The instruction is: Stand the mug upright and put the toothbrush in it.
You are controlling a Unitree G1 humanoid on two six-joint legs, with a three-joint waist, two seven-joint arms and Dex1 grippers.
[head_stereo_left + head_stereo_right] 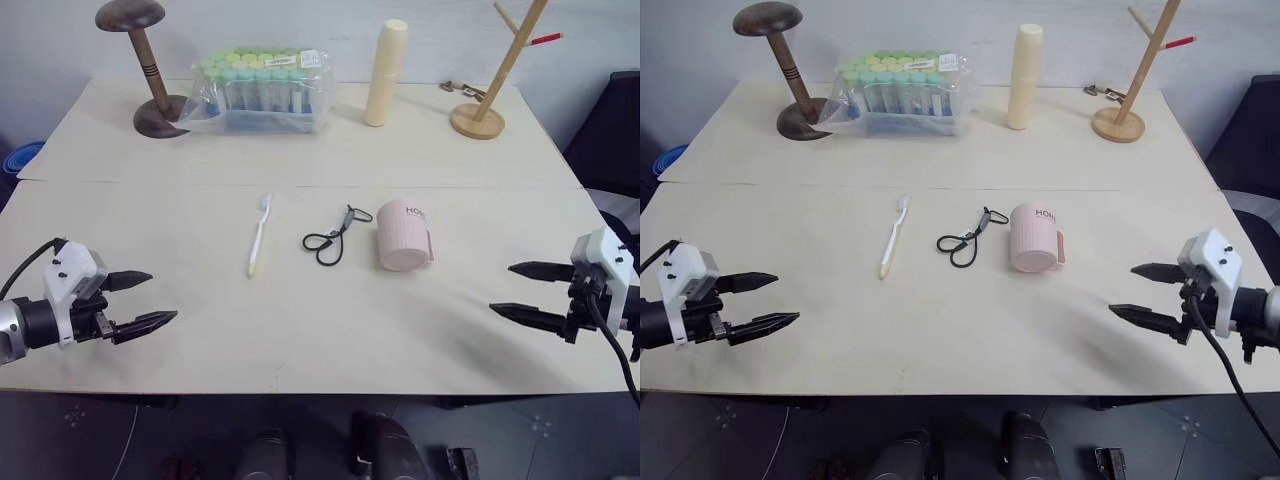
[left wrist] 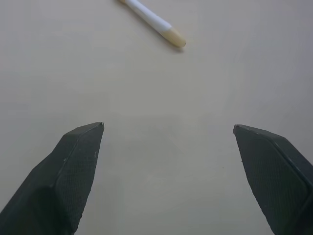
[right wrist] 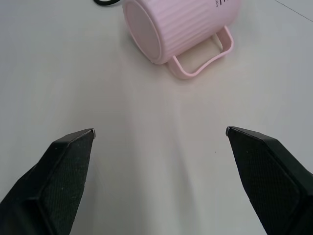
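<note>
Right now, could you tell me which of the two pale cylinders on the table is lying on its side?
The pink mug beside the scissors lies on its side; the tall cream cylinder stands upright at the far edge.

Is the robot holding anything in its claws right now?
No. The left gripper and right gripper are both open and empty. The mug lies on its side and the toothbrush lies flat, both untouched on the table.
</note>
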